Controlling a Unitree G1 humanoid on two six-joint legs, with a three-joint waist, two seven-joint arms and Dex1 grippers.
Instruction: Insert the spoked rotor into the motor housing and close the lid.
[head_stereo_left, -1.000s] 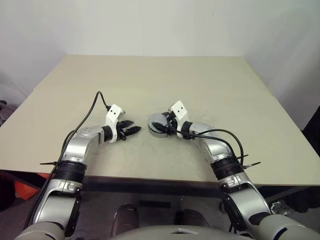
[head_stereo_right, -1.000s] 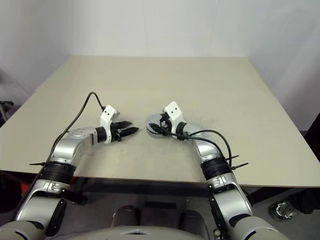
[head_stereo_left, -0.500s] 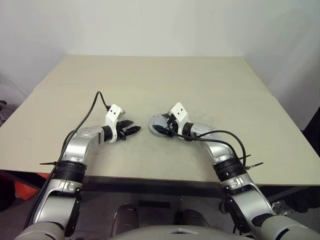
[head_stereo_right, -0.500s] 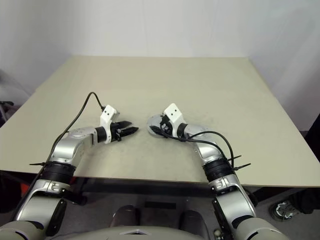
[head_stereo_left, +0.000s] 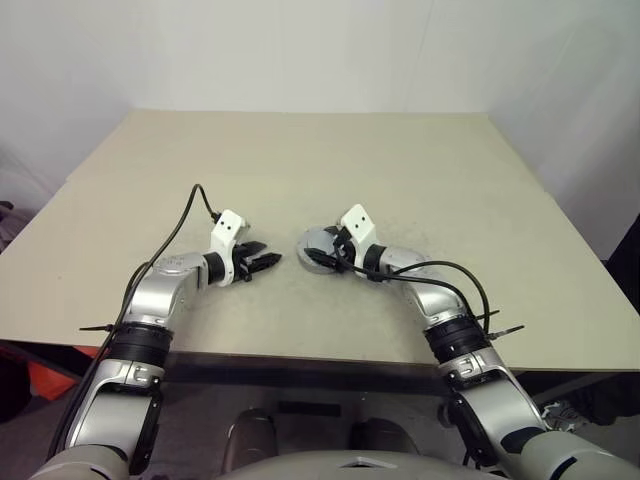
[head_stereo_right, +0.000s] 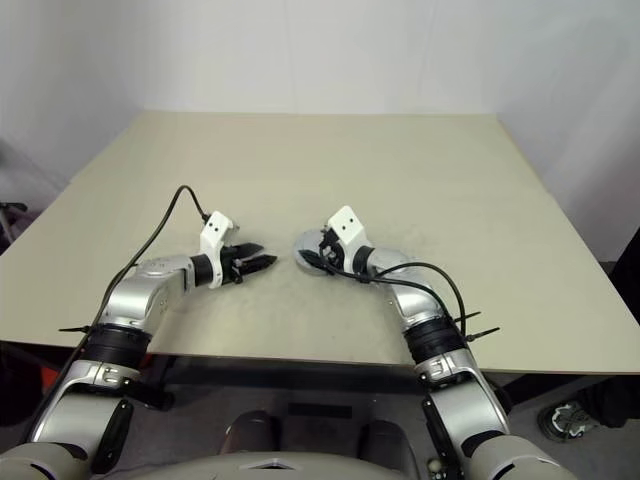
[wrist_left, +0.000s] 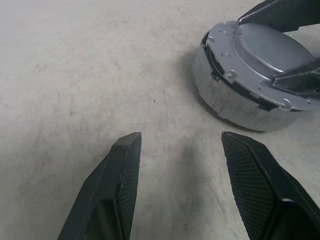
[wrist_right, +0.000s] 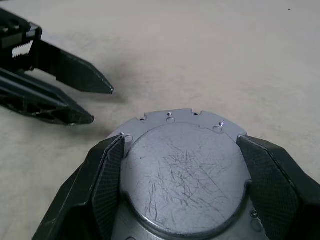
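From the head views, your right arm's elbow has eased outward since a second ago, while the right gripper (head_stereo_left: 325, 254) still spans the lid (head_stereo_left: 318, 241) on the motor housing (head_stereo_left: 322, 262). In the left wrist view the lid sits tilted, one edge raised; pressing now could jam it, and the left gripper (wrist_left: 182, 150) hangs open and empty nearby. In the right wrist view the fingers (wrist_right: 107, 172) flank the lid's rim, so releasing may leave it unseated.

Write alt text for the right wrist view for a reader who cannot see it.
The right gripper has its two black fingers on either side of a grey scratched lid with a notched edge. Beyond it, above the beige table, the left gripper points toward the lid, open and empty.
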